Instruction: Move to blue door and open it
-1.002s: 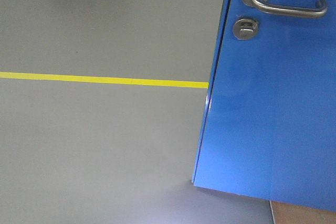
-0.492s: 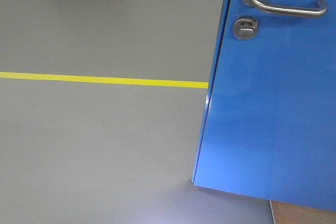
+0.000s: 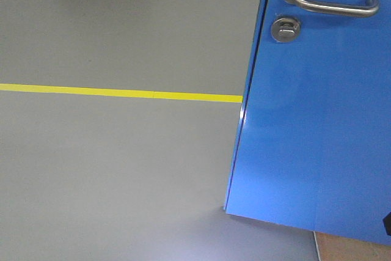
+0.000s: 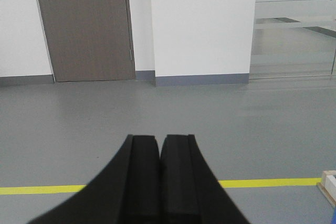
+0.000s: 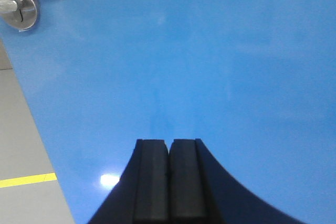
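Observation:
The blue door (image 3: pixel 311 126) fills the right of the front view, its free edge slanting down to the floor. Its steel lever handle (image 3: pixel 333 5) sits at the top, with the round thumb-turn lock (image 3: pixel 285 29) just below. In the right wrist view the blue door (image 5: pixel 199 61) fills the frame and the lock (image 5: pixel 20 10) shows at top left. My right gripper (image 5: pixel 168 142) is shut and empty, pointing at the bare door panel, low and right of the lock. My left gripper (image 4: pixel 159 139) is shut and empty, facing open grey floor.
A yellow floor line (image 3: pixel 122 93) crosses the grey floor left of the door; it also shows in the left wrist view (image 4: pixel 270 183). A brown door (image 4: pixel 86 24) and a white pillar (image 4: pixel 202 24) stand far ahead. A pale wooden piece (image 4: pixel 328 184) lies at the right edge.
The door handle and lock sit very slightly higher in the front view. A small dark shape has come into the bottom right corner of that view.

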Controlling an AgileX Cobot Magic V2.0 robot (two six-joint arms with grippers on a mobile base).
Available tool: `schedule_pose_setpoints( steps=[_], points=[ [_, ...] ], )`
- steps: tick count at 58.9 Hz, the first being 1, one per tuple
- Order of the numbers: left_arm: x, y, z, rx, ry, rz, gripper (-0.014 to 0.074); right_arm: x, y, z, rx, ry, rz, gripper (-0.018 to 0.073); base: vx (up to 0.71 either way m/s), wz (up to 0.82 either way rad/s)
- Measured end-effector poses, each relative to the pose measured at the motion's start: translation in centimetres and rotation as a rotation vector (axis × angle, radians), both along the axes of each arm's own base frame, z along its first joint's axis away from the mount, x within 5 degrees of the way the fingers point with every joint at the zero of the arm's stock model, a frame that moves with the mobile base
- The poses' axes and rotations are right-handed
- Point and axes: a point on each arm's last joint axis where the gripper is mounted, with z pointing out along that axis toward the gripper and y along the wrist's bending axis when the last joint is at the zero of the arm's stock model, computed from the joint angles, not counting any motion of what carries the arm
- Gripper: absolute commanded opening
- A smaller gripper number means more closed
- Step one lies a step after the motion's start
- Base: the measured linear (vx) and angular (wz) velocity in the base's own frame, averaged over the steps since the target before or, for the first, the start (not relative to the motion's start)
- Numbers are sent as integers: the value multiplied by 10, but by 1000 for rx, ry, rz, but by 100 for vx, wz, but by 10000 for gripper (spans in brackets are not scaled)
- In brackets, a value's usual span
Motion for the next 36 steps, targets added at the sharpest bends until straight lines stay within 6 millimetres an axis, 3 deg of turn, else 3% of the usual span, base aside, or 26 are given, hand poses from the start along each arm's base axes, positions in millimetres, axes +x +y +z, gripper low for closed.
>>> schedule_pose_setpoints(
  steps=[36],
  points=[
    [0,0,0,0,0,0,73,0,0,-1,0,6,-1,-1,0,0]
  ],
)
